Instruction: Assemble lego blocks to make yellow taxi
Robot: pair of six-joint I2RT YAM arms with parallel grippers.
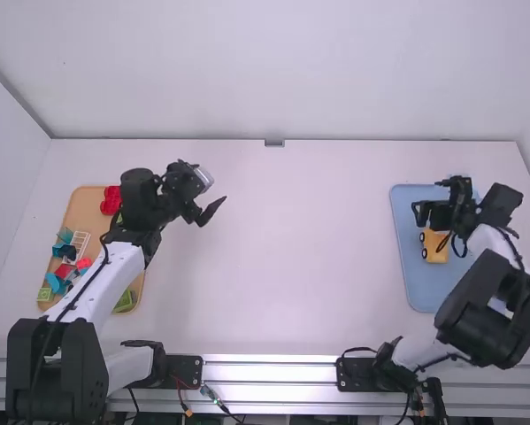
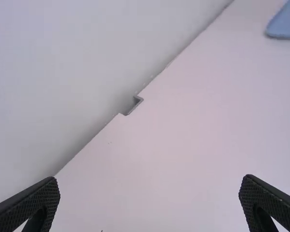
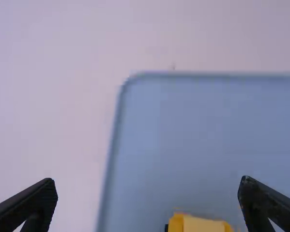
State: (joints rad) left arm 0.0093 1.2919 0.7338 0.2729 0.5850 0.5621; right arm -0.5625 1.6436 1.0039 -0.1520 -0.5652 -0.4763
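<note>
"Start big. What do you have in front of you?"

"The white table (image 1: 282, 257), with the blue tray (image 1: 406, 257) on my right side and the tan tray (image 1: 86, 208) on my left, partly behind my left arm (image 1: 114, 282)."

"And your hands?"

"Both are spread wide and holding nothing. My left gripper (image 2: 151, 178) is up over the table, just inward of the tan tray. My right gripper (image 3: 148, 180) is over the blue tray, near the build."

"So where is the taxi?"

"The yellow taxi (image 1: 435, 250) lies on the blue tray, and I have no grip on it."

"How far along is it, would you say?"

"Well along, I'd judge. The yellow parts sit together as one body, so the main shape looks done. I can't tell whether every block is pressed home, or whether a roof piece is missing."

"Anything else lying about?"

"Mixed toys on the tan tray: a red piece (image 1: 111, 200) at its far end, a smaller green piece (image 1: 45, 293) at its near end. I doubt the taxi needs either."

"Smallest thing?"

"The black wheels (image 1: 424, 253), two along one side. The other side I can't judge, so a check there may be what's left."
</note>
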